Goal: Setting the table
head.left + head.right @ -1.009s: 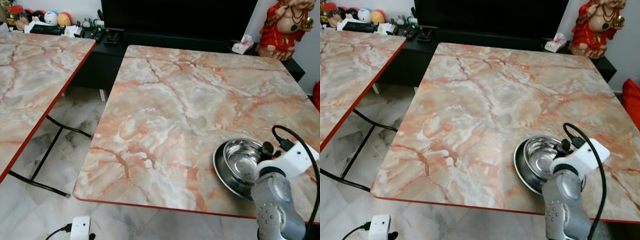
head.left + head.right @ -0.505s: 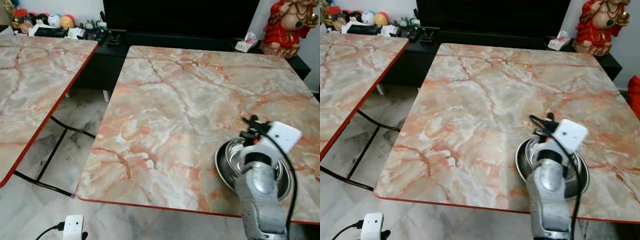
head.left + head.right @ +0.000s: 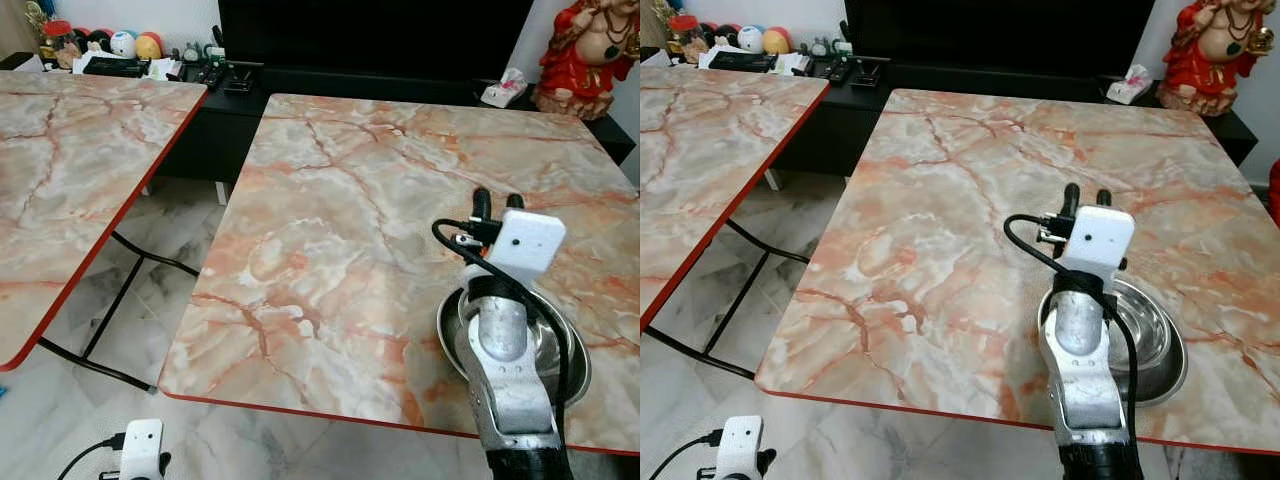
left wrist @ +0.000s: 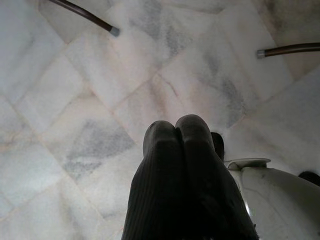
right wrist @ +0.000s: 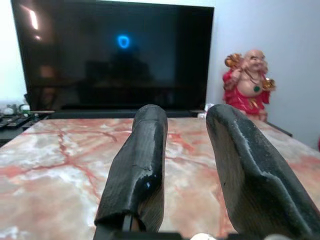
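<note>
You are looking at a living room in a home. Take the marble-patterned folding table (image 3: 380,200) with its red edge as your landmark. Just behind its far edge runs a low black media console (image 3: 330,85) carrying a large dark television (image 5: 117,52). At the table's far right corner stands a red laughing Buddha figurine (image 3: 585,50), with a tissue packet (image 3: 503,90) just beside it on the console. To the table's left sits a second table of the same pattern (image 3: 70,170), and beyond that one, small toys and remote controls (image 3: 150,55) crowd the console. Under both tables you see pale marble floor tiles (image 4: 100,90).
</note>
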Controlling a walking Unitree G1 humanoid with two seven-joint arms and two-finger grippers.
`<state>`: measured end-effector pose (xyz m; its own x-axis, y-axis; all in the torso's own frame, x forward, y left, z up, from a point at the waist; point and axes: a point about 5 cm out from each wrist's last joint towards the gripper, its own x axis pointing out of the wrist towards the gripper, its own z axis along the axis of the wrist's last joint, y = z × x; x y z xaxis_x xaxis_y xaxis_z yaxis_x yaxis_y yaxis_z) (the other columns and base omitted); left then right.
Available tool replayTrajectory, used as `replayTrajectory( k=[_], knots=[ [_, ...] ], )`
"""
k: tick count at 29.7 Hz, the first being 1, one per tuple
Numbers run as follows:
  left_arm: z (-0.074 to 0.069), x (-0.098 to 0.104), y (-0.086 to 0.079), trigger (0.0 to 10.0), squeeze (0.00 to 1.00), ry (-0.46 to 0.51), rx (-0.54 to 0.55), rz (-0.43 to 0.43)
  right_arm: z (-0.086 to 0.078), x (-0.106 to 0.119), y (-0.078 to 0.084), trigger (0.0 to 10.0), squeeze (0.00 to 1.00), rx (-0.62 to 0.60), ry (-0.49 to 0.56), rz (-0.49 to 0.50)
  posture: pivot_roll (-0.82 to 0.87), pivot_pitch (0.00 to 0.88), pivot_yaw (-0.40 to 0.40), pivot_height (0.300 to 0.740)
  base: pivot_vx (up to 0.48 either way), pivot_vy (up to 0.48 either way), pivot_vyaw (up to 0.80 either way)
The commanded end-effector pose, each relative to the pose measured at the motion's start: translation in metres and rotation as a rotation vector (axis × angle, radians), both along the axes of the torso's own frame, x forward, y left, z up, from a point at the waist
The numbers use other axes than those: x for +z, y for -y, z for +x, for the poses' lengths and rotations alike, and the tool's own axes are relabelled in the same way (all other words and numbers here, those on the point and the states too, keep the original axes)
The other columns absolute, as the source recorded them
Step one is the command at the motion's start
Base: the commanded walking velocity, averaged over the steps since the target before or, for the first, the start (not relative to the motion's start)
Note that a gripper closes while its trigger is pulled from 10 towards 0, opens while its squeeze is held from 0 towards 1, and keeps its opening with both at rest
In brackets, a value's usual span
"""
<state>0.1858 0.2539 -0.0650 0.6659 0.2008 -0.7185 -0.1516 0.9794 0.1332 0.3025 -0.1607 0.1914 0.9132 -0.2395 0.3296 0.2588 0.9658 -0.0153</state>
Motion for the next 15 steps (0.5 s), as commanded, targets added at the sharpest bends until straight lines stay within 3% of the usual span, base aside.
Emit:
replayTrajectory(
  k=[1, 8, 15],
  knots=[
    [-0.006, -0.003, 0.0, 10.0, 0.0, -0.023, 0.012, 0.002, 0.001, -0.001, 0.003, 10.0, 0.0, -0.002, -0.002, -0.008, 0.11, 0.06, -0.026, 0.74, 0.0, 0.0, 0.0],
    [-0.007, -0.006, 0.006, 10.0, 0.0, -0.031, 0.004, -0.007, -0.008, -0.004, 0.018, 10.0, 0.0, -0.06, -0.006, -0.022, 0.08, 0.054, -0.013, 0.74, 0.0, 0.0, 0.0],
    [0.002, -0.004, 0.013, 10.0, 0.0, -0.024, -0.033, -0.009, -0.025, -0.005, 0.038, 10.0, 0.0, -0.134, -0.014, -0.049, 0.01, 0.049, 0.026, 0.74, 0.0, 0.0, 0.0]
  ],
)
